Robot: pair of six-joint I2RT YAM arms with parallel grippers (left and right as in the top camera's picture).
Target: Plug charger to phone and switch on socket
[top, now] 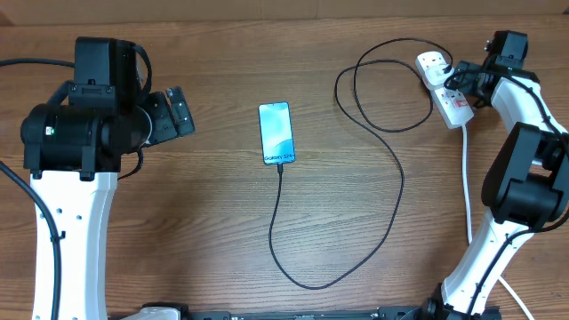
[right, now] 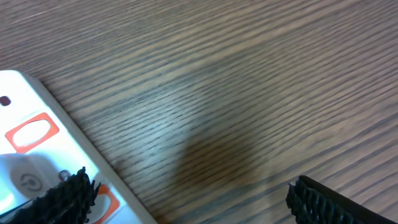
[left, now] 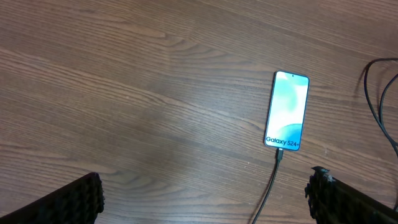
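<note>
One wooden table (top: 178, 231) carried everything. Left arm (top: 76, 142) stood at the left side and right arm (top: 524, 169) at the right, reaching to the far right corner. The socket (top: 442, 84), a white strip, lay at that corner with its thick white cord (top: 467, 178) running toward the near edge. The phone (top: 276, 133) lay flat mid-table, screen up and lit, well apart from both arms. The charger (top: 396, 169), a thin black cable, ran from the socket end in loops, swung down to the near side and came up to the phone's bottom edge, its tip touching the port there. Left jaws were released, fingers (left: 81, 199) spread wide over bare wood, nothing between them, the phone ahead of them. Right jaws were released too, fingers (right: 323, 199) wide apart, one over the socket by a red switch (right: 28, 134); contact with it could not be told.
</note>
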